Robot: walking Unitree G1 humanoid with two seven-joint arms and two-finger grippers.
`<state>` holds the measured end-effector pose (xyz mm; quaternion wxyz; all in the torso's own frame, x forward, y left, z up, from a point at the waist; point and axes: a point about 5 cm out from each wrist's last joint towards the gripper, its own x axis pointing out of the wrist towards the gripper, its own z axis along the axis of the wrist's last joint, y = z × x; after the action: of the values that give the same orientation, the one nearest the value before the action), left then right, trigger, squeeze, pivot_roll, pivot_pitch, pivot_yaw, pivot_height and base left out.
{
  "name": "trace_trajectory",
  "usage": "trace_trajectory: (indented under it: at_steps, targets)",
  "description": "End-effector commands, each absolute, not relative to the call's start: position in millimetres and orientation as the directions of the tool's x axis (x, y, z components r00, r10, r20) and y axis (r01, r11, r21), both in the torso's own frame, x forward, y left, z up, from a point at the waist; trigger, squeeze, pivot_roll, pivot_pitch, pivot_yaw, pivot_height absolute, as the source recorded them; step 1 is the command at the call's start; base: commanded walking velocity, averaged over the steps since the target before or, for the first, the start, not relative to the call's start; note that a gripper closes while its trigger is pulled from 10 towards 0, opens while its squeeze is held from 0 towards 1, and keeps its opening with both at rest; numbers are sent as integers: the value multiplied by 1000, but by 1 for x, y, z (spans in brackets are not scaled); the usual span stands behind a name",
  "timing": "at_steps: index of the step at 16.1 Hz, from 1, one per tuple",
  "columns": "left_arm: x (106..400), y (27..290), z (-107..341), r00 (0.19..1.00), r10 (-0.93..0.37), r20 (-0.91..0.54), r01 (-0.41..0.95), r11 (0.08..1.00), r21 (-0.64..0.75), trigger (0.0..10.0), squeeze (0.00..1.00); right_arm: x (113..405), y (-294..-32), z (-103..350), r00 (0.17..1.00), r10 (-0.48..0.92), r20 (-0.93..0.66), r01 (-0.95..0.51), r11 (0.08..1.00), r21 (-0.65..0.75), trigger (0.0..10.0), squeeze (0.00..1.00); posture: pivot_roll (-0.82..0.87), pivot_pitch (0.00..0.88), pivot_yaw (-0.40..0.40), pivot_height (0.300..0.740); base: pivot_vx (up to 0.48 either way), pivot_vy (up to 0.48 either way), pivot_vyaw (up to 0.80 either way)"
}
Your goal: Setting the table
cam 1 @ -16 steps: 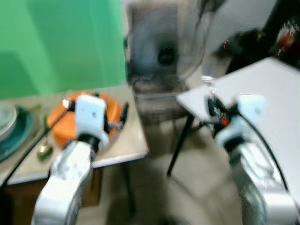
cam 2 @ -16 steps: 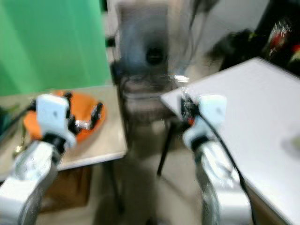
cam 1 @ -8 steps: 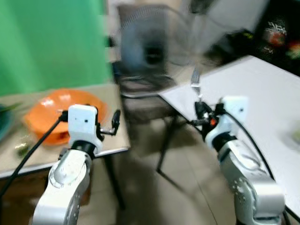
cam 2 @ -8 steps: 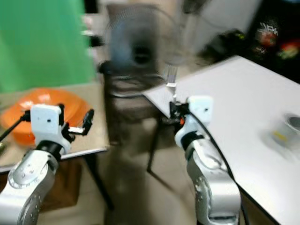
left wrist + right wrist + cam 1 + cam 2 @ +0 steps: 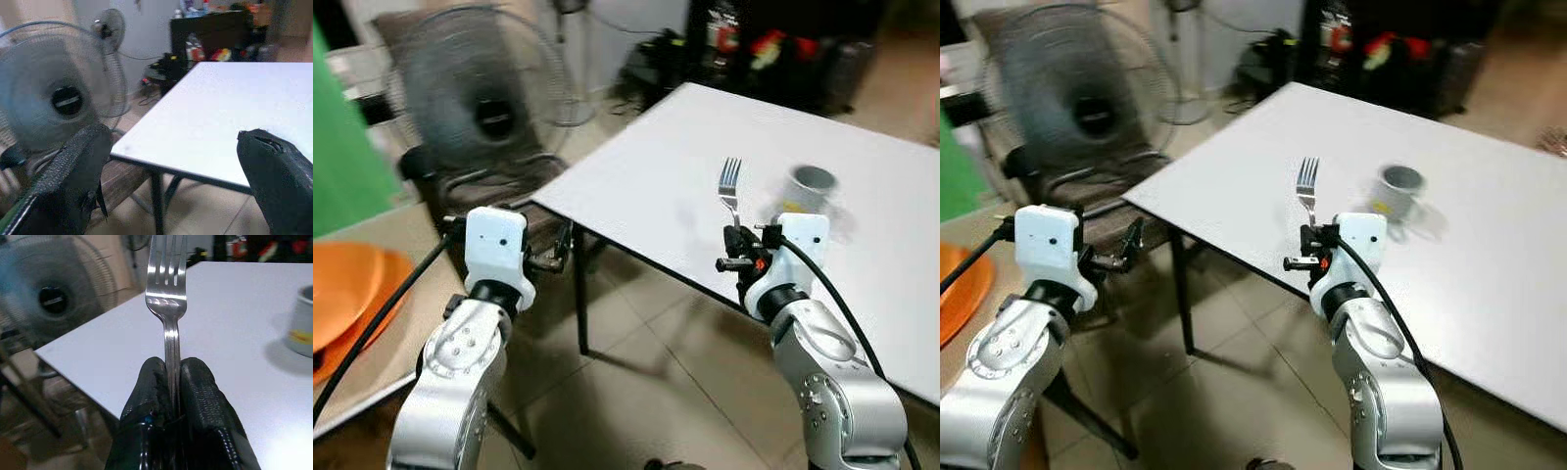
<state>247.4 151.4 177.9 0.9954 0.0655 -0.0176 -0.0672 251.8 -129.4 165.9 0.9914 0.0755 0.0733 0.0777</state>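
Right gripper (image 5: 736, 257) clamps a fork (image 5: 730, 188) upright, grey mug (image 5: 810, 187) just beyond it; left gripper (image 5: 171, 166) hangs released

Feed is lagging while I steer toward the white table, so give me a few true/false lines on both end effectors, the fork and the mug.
1. The right end effector is shut on the fork. True.
2. The fork's tines point down. False: they point up.
3. The left end effector holds a spoon. False: it is open, holding nothing.
4. A grey mug stands on the white table. True.
5. The fork lies flat on the table. False: it is held upright.
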Motion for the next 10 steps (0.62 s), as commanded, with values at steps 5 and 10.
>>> trace_trajectory:
  at_steps: [5, 10]
  targets:
    - [257, 153, 182, 987, -155, 47, 148, 981, 127, 10000, 0, 253, -140, 167, 987, 100, -129, -91, 993, 71, 10000, 0, -121, 0, 66, 740, 0, 122, -760]
    - [257, 157, 180, 988, -151, 43, 143, 980, 137, 10000, 0, 254, -134, 166, 981, 124, -147, -112, 990, 86, 10000, 0, -121, 0, 54, 740, 0, 310, -766]
